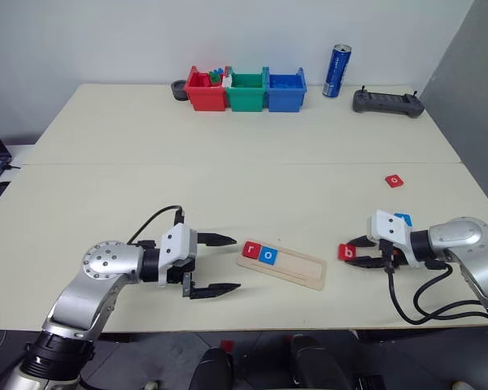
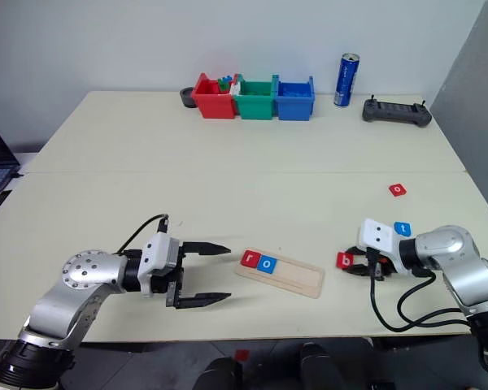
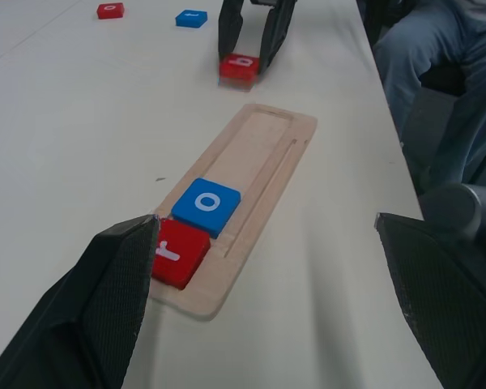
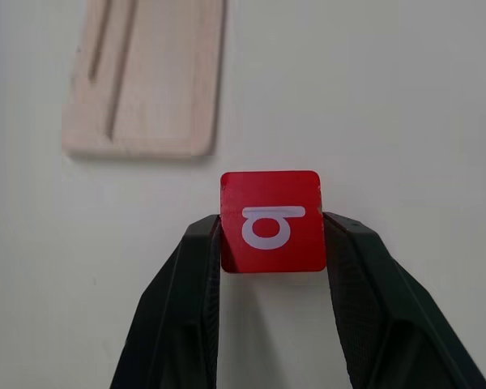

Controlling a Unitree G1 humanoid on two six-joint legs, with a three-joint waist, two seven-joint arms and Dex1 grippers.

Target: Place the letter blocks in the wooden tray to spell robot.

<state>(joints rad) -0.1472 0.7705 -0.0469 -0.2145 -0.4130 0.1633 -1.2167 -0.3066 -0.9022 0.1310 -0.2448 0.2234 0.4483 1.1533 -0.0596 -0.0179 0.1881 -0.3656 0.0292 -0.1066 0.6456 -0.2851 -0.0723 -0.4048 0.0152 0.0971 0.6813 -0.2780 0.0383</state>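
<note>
Two right pincer (image 4: 271, 243) fingers flank the red b block (image 4: 271, 220).

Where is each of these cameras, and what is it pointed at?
Head views: two eyes looking down over the table, both arms showing.
Left wrist: along the open left tool at the wooden tray.
Right wrist: along the right tool, its fingers against the red b block.
Both wrist views share the tray and the b block.

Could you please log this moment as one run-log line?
tray: r, o placed | right gripper: shut on b block | left gripper: open
</note>
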